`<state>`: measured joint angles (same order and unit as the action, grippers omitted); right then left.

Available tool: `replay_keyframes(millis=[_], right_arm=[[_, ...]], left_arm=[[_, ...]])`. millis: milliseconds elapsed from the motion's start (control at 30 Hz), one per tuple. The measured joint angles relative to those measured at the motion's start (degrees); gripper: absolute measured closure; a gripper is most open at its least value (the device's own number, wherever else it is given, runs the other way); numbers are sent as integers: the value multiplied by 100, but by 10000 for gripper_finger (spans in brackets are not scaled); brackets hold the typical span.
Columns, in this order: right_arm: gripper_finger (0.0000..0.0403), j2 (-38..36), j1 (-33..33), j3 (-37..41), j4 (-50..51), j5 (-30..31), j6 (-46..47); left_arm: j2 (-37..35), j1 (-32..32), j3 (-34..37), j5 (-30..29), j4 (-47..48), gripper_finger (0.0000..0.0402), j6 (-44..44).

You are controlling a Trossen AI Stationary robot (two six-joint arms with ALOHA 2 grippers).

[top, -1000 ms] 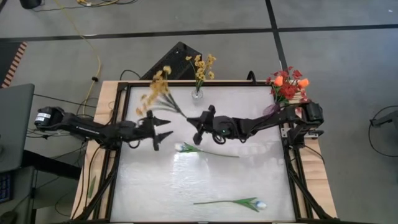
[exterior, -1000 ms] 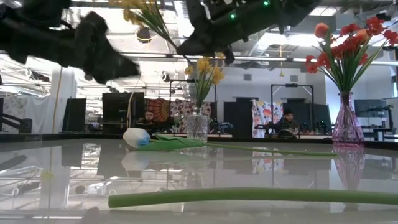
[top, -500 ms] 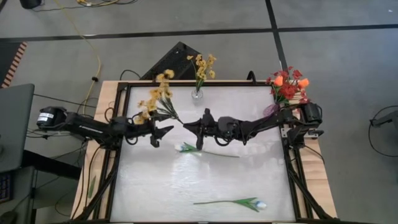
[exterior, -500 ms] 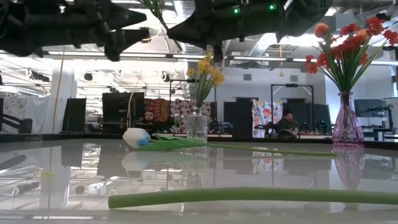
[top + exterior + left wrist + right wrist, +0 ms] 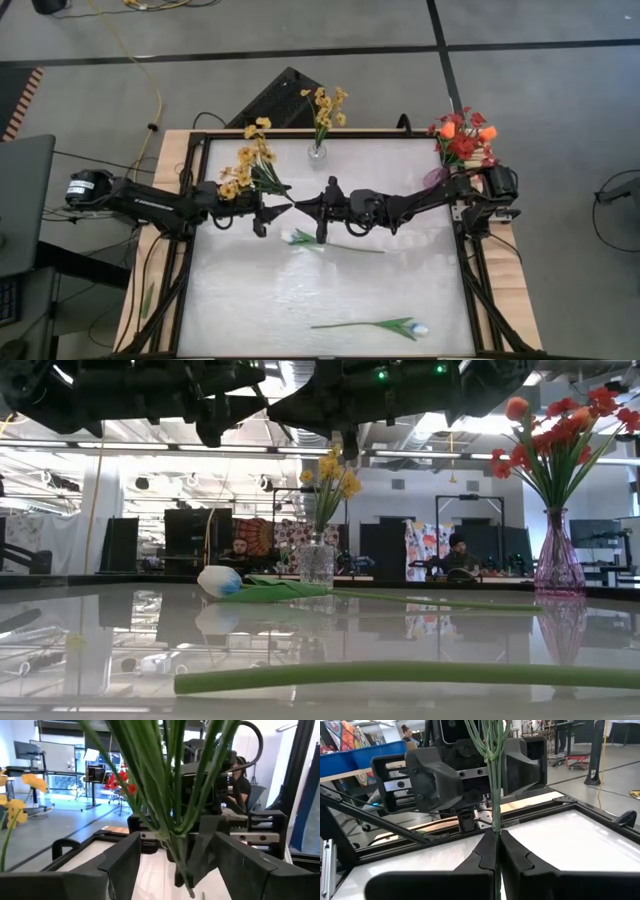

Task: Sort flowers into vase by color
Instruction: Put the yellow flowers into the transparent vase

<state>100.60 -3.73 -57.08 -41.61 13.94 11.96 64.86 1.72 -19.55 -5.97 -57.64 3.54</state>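
Observation:
A yellow spray on a green stem is lifted over the middle of the table, and my right gripper is shut on that stem. My left gripper faces it from the table's left, open, one finger on either side of the stem without touching it. A clear vase with yellow flowers stands at the far edge. A purple vase with red and orange flowers stands at the far right. Two white tulips lie flat on the table. My right gripper pinches the spray's single stem between its two fingers, below where the stem branches. The fingers come level from the table's right and lie across the stem. The spray is lifted clear and stands roughly upright, heads above and leaning left, with a short stem end below the fingers.
The table's dark frame runs round the white top. One white tulip lies just near of the grippers, the other by the near edge with its stem close to the low camera. People sit in the room beyond the far edge.
My left gripper has risen, tipped up toward level and gone toward the right gripper, and its open fingers now stand around the stem. My right gripper has tipped at the wrist. The spray's heads have swung from over the far edge toward the left arm.

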Motion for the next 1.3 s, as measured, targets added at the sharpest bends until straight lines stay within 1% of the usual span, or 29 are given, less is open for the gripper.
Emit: replay_keyframes(millis=[100, 167, 267, 367, 400, 433, 567, 667, 800, 867, 967, 1033, 1133, 1200, 1300], right_arm=[[370, 0, 0, 0, 0, -10, 0], [370, 0, 0, 0, -24, -17, -2], [369, 0, 0, 0, -30, -52, 0], [362, 0, 0, 0, -20, -54, -30], [358, 0, 0, -1, 3, -57, -57], [354, 0, 2, -4, 26, -57, -64], [343, -2, 7, -9, 46, -54, -63], [333, -51, 7, -7, 103, -53, -267], [308, -306, 0, -7, 602, -56, -596], [290, -508, -2, -7, 1194, -60, -752], [259, -825, 7, -7, 2301, -60, -747], [239, -1013, 13, -7, 3110, -57, -580], [215, -1154, 3, -7, 4235, -8, -127], [203, -1134, -13, -7, 4785, 104, 258], [196, -1042, -90, 0, 5297, 413, 813]], left_arm=[[0, 2, 0, -1, 22, 190, 16], [0, 0, 0, 2, 91, 220, 16], [0, 0, 0, -5, 115, 283, 3], [0, 0, 0, -52, 113, 365, -144], [0, -4, 0, -49, 96, 382, -172], [0, -4, 0, -49, 81, 388, -192], [2, -4, 0, -38, 30, 397, -231], [0, -4, 0, -53, 53, 399, -233], [-2, -4, 0, -176, 67, 399, -240], [-2, 7, 0, -393, 106, 400, -276], [-4, 102, 0, -643, 172, 401, -419], [-4, 253, -20, -797, 310, 401, -494], [-2, 654, -278, -1130, 843, 401, -537], [81, 1003, -641, -1096, 1326, 401, -483], [401, 1520, -1224, -704, 2123, 401, -598]])
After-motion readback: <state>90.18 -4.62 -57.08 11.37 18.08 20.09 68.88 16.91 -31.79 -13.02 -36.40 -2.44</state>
